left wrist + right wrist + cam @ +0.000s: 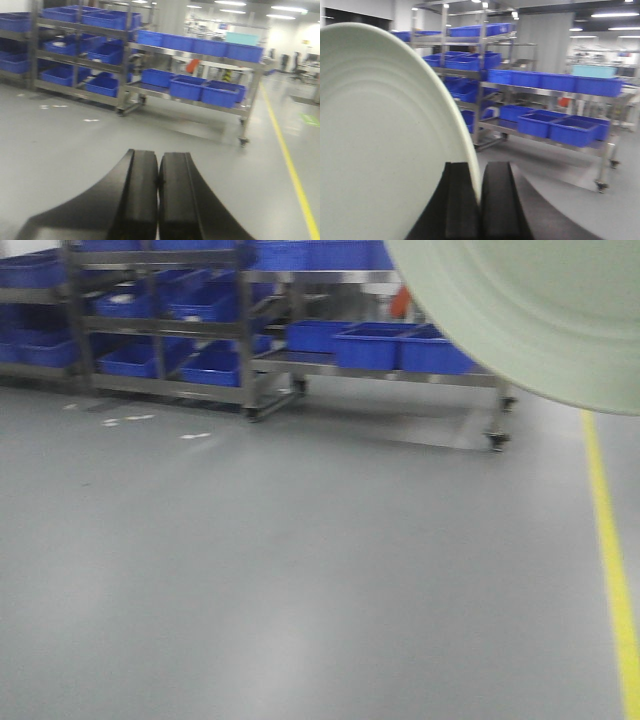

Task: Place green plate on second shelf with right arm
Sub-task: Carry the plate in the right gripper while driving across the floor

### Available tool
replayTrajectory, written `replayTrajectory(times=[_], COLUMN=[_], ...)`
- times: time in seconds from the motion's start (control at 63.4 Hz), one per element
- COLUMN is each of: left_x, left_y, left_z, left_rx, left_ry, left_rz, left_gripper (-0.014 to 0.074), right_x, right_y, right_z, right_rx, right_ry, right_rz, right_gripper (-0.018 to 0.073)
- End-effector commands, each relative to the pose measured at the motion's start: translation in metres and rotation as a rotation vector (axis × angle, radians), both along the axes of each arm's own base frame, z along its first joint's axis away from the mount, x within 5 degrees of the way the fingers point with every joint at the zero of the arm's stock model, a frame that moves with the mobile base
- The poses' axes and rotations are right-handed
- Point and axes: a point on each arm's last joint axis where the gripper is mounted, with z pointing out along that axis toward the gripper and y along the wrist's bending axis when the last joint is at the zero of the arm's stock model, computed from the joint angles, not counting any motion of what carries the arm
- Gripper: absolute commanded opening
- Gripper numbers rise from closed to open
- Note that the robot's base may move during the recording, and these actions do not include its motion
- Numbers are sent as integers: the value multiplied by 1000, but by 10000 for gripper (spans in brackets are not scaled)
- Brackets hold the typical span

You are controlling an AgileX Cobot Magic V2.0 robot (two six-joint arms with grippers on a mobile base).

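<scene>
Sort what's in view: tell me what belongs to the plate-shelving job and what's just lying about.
Job in hand:
- green plate
- right gripper, shut on the plate's rim
- steel racks, probably holding the target shelf, though which one is unclear

Just lying about:
- blue bins on the racks
- yellow floor line
- left gripper, shut and empty

Pale green plate (385,150), upright on edge

We have open grey floor (300,570) ahead, up to the steel racks (121,75) and wheeled trolley (200,54). Blue bins (220,94) crowd their shelves, leaving narrow gaps. The green plate (380,140) walls off our right wrist's left side.
</scene>
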Motion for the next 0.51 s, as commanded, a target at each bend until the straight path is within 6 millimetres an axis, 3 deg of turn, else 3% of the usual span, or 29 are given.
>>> replayTrajectory(times=[0.0,0.489], left_x=[0,0], left_y=[0,0], left_z=[-6,-6], left_rx=[-15,-15], left_ry=[-53,-53], left_rz=[-6,-6], left_gripper=[130,130], right_x=[-5,-5], right_y=[-1,-1], right_z=[21,21], right_rx=[44,44], right_ry=[-145,-145], right_rz=[8,8], right_gripper=[56,56])
